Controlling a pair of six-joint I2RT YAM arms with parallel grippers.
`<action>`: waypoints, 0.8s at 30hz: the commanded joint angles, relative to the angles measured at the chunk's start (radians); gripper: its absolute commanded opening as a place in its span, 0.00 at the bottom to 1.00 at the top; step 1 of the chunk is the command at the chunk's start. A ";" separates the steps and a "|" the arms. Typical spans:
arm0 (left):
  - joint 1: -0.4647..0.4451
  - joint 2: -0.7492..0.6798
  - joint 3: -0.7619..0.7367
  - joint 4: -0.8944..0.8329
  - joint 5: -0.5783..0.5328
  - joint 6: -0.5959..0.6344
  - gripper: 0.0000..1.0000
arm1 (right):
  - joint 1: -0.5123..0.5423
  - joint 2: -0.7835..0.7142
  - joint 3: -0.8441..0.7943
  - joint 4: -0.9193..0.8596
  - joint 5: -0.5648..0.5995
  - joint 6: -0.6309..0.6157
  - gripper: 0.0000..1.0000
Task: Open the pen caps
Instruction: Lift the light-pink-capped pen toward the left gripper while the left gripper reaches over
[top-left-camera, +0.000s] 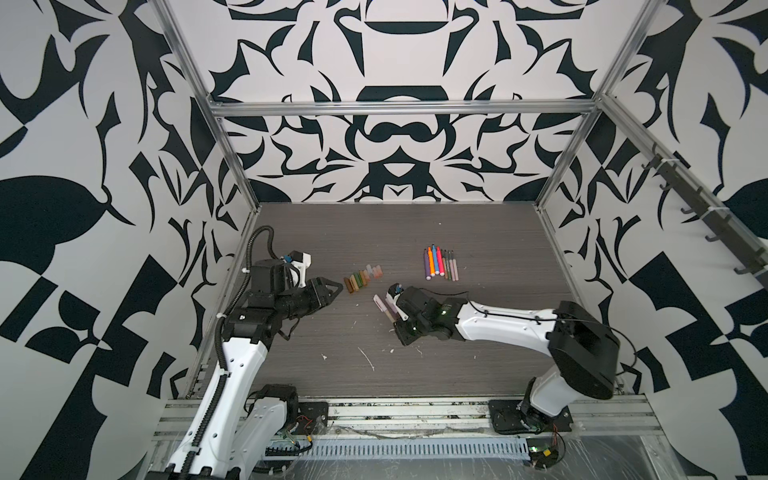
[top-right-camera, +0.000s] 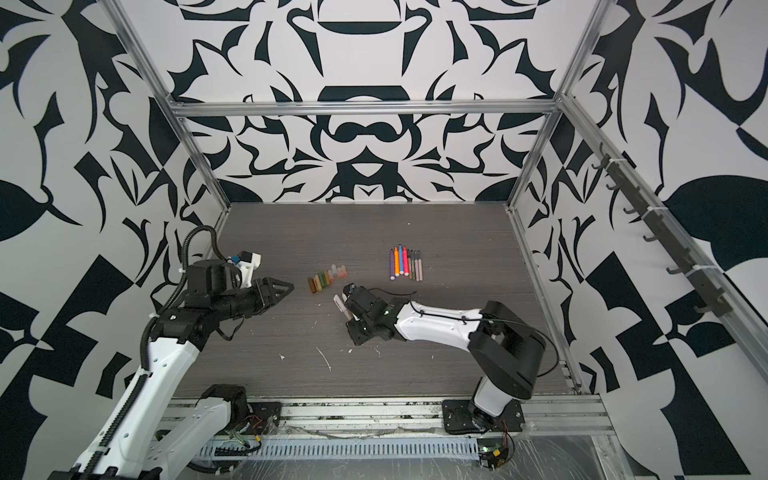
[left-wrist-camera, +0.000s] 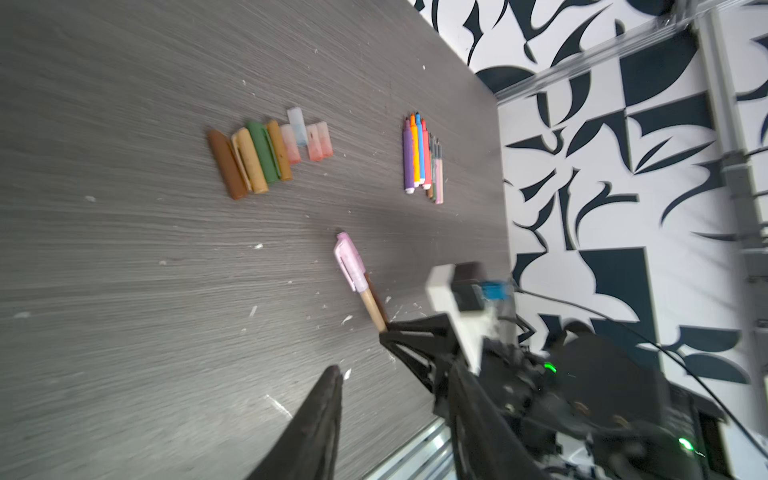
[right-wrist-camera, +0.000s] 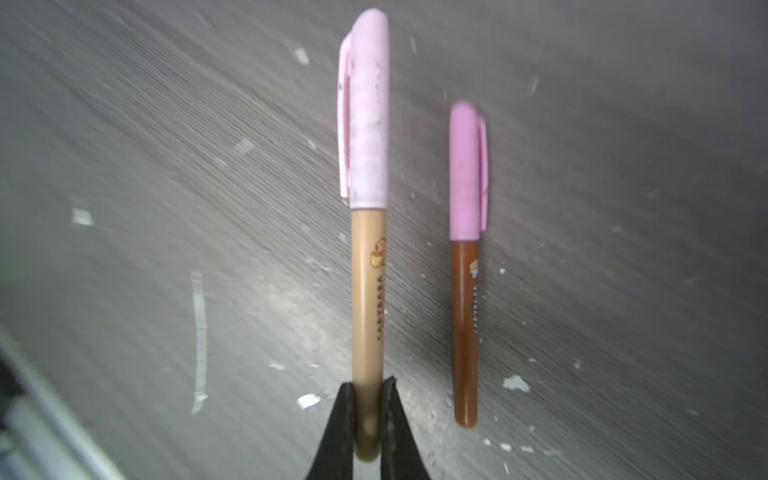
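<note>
Stretched low toward centre, right claw pinches the tan pen.

The gray table holds a row of pen caps and some pens. A capped brown pen and white bits lie nearby.

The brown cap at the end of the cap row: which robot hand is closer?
Left. The left gripper points at the brown cap from well above the table; the right gripper is farther off, shut on the tan pen.
</note>
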 joint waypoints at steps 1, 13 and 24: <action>-0.092 0.015 -0.082 0.192 -0.014 -0.184 0.46 | 0.002 -0.107 -0.028 0.008 -0.019 0.017 0.07; -0.340 0.284 -0.087 0.540 -0.112 -0.370 0.45 | 0.002 -0.308 -0.084 -0.018 -0.040 0.074 0.06; -0.374 0.322 -0.050 0.562 -0.129 -0.387 0.44 | 0.000 -0.314 -0.088 -0.020 -0.031 0.104 0.06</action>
